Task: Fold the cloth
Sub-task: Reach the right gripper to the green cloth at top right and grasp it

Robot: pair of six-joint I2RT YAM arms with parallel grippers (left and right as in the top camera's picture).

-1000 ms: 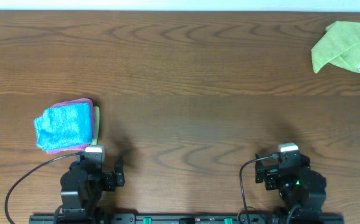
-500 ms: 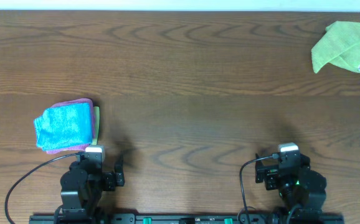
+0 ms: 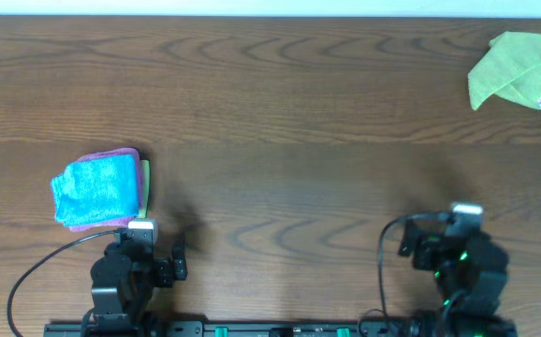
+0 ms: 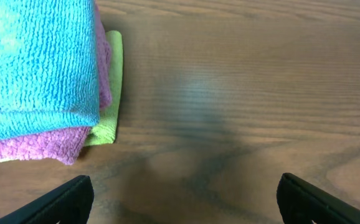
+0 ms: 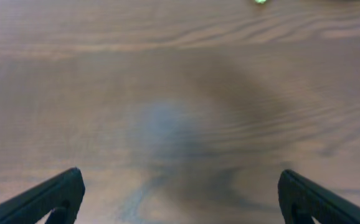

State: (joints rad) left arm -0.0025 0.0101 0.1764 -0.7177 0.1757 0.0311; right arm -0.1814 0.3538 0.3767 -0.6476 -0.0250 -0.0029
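Lime-green cloth [image 3: 516,70], crumpled, far right corner

Robotics lab workstation: two arms mounted on a rail [image 3: 280,329] at a wood-grain tabletop [image 3: 270,112], cables [image 3: 36,271] trailing.

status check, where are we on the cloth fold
Left end effector open, empty. Right end effector open, empty. Cloth rumpled at far right corner, untouched. Folded stack at near left, not in the way.

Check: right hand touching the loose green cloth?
Apart. Overhead: cloth lies at the far right corner, with bare table between it and the right hand.
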